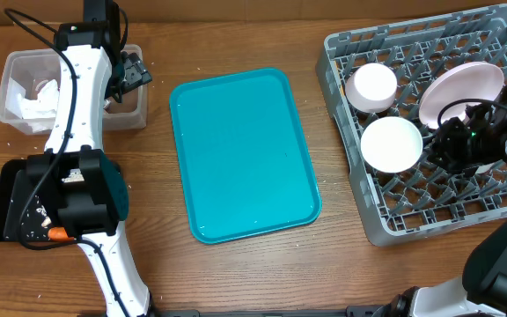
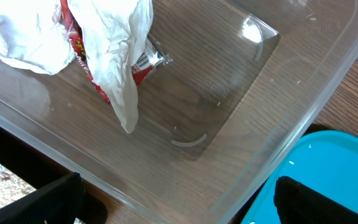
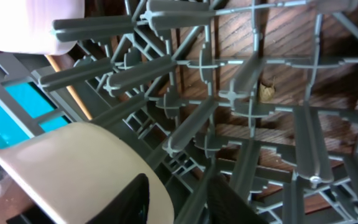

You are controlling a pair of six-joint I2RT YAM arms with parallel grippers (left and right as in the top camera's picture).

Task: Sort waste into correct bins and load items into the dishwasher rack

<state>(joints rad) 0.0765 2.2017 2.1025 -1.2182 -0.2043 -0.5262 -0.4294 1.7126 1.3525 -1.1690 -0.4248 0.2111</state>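
My left gripper hangs wide open over a corner of the clear tub, holding nothing. White napkins and the red foil wrapper lie in that tub. The black tray holds the orange carrot and pale crumbs. In the grey rack stand two white bowls and the pinkish plate. My right gripper is at the nearer bowl, jaws parted astride its rim, one finger over the bowl.
The flat teal tray lies between the bins and the rack. My left arm's elbow partly covers the black tray. Upright grey pegs crowd round my right gripper. A pale dish shows at the top left of the right wrist view.
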